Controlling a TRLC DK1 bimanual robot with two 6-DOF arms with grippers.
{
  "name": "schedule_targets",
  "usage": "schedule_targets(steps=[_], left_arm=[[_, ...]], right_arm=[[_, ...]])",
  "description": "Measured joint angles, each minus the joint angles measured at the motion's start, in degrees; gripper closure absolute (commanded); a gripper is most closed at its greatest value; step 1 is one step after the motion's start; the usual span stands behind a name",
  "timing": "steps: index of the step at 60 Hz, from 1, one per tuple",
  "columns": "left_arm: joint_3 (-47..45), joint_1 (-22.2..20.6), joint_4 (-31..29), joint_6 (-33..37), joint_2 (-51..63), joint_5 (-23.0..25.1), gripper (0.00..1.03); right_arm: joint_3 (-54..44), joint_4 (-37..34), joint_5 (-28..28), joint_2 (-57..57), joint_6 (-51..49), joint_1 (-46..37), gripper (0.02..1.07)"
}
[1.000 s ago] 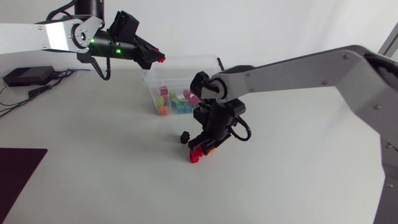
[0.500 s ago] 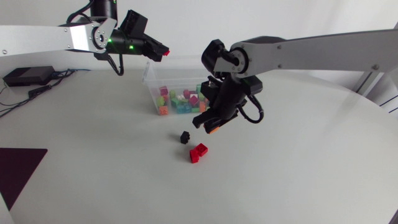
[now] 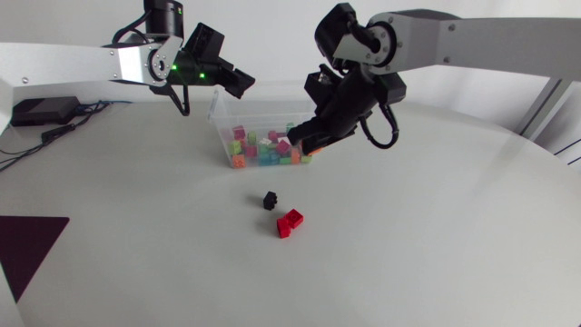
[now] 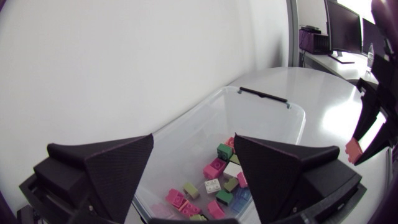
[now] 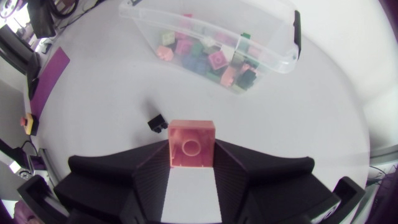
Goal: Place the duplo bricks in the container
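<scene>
Right wrist view: fingers [image 5: 148, 169] clamp salmon brick [image 5: 191, 144], apparently near container [image 5: 281, 43].

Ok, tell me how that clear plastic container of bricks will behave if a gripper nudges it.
The clear plastic container looks thin-walled, so its sides probably flex under a push. Only a shallow layer of coloured bricks weighs it down, so it is likely light and may slide on the smooth white table. Low and wide, it seems unlikely to tip.
</scene>
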Motion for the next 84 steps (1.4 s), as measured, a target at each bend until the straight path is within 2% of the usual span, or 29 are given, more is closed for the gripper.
schedule_targets(steps=[12,24,37,57,84], left_arm=[[-12.0,-0.72,-1.27,5.62,-10.12,0.85,0.06],[-17.75,-1.68,-9.64,15.45,-14.32,5.7,0.06],[-23.34,-4.55,-16.41,27.61,-13.88,6.27,0.05],[-20.68,-7.87,-22.73,39.34,-4.52,6.4,0.05],[-14.23,-8.98,-27.43,45.88,1.92,6.25,0.05]], right_arm=[[0.87,4.09,-0.42,-0.74,-0.2,-0.83,0.82],[6.54,5.7,-0.46,1.57,-1.49,-2.19,0.82],[10.78,6.08,-0.46,4.5,-1.68,-2.36,0.82],[15.47,8.46,-1.51,6.08,-1.66,-2.25,0.82],[19.76,11.96,-1.46,11.39,-1.46,-1.92,0.82]])
